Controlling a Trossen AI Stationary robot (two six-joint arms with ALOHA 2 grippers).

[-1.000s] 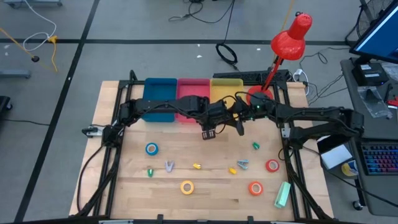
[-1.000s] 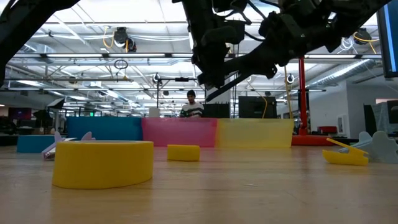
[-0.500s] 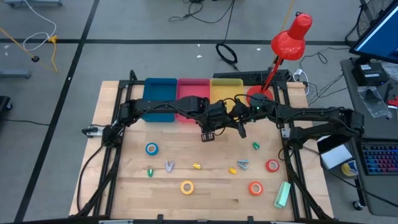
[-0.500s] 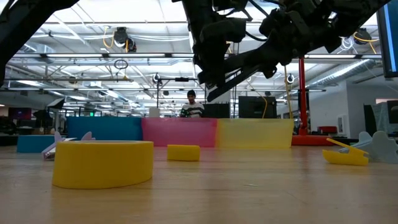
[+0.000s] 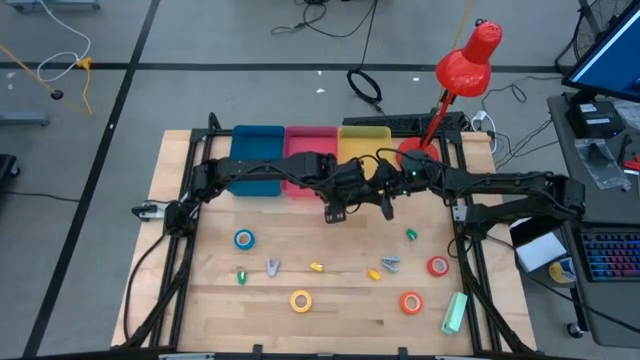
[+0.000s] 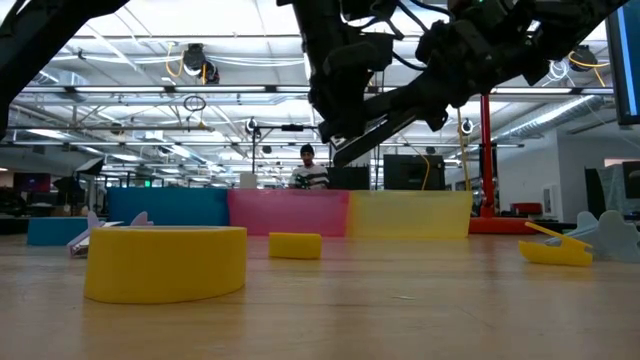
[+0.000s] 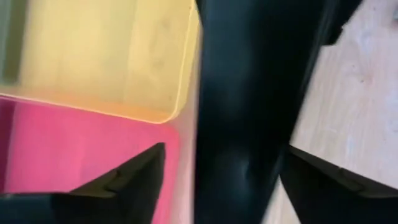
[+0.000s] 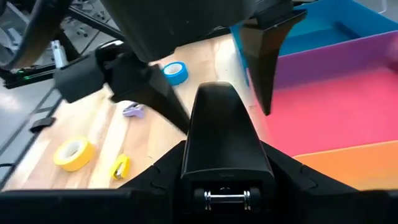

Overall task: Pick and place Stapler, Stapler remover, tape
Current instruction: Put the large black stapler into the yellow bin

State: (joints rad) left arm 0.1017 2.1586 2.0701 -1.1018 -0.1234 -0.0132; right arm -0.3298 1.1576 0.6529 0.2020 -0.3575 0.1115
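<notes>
Right claw (image 8: 222, 171) grips the long black stapler (image 8: 221, 127) aloft just before the pink plastic bin (image 5: 310, 142), left claw (image 7: 225, 152) open around it; likely stiff, slick, weighty, best pinched across its flat flanks.

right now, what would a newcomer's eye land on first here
The two dark arms meeting mid-table in front of the bins: the right gripper holds a black stapler, with the left gripper open around it. Behind them sits a row of blue, pink and yellow bins; small tape rolls dot the near table.
</notes>
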